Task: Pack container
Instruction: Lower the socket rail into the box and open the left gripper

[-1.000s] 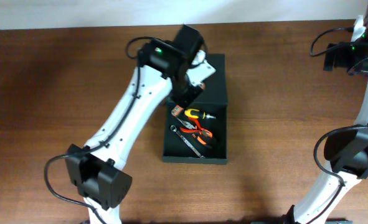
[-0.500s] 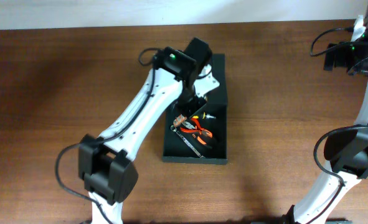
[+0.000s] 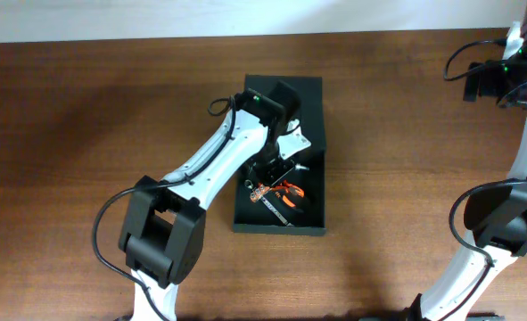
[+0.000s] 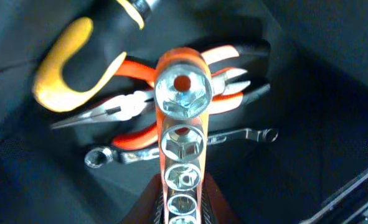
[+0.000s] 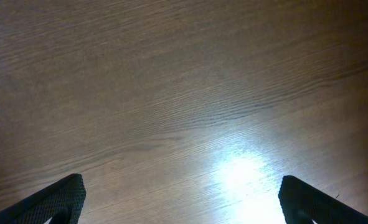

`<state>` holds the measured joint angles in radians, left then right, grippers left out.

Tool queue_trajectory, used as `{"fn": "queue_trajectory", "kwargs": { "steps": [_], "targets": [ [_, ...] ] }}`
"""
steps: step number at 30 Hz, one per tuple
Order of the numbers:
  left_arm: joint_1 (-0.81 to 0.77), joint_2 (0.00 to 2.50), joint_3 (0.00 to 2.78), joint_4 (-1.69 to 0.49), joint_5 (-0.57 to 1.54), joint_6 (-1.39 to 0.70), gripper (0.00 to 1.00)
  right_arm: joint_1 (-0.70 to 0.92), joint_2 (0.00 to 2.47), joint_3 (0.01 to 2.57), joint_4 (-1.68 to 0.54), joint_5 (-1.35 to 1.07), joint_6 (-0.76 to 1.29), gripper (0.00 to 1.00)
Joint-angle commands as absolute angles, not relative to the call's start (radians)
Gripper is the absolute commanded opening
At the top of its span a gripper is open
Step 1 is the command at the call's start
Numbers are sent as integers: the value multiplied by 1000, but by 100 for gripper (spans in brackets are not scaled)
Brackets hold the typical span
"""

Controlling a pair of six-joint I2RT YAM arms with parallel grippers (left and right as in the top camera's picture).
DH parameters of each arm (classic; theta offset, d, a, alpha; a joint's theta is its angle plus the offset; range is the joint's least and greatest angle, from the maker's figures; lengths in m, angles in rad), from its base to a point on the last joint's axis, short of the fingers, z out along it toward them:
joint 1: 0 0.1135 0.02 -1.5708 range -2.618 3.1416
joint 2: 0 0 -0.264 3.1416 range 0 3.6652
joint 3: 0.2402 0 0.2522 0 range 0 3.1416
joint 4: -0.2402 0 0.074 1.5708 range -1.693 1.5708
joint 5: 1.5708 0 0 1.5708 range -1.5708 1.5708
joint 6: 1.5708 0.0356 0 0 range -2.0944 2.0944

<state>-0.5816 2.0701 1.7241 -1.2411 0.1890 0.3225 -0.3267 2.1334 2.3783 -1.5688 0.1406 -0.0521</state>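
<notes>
Matte black container, rectangular, open-topped

I've got the left gripper moved off the container's back rim – it's gone further in and lower, socket rail now right over the pliers – elbow swung in closer too.

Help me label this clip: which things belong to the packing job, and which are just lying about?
In the job: container; left gripper, shut on the socket rail over it; pliers, wrench and screwdriver, already inside.
Outside it: right gripper, open above the table and holding nothing.
</notes>
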Motion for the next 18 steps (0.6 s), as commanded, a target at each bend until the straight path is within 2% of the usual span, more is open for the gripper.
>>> {"fn": "queue_trajectory", "kwargs": {
  "steps": [1, 11, 12, 14, 18],
  "targets": [
    [-580, 2064, 1691, -1214, 257, 339, 2, -328, 2135, 2376, -1566, 139, -39, 99],
    [-580, 2064, 1654, -1174, 259, 339, 8, -328, 2135, 2376, -1566, 139, -40, 99],
    [-580, 2064, 1654, -1173, 259, 338, 12, -329, 2135, 2376, -1566, 139, -39, 99],
    [-580, 2064, 1654, -1169, 259, 338, 29, -328, 2135, 2376, -1566, 139, -40, 99],
    [-580, 2064, 1654, -1165, 259, 338, 32, -328, 2135, 2376, -1566, 139, -39, 99]
  ]
}}
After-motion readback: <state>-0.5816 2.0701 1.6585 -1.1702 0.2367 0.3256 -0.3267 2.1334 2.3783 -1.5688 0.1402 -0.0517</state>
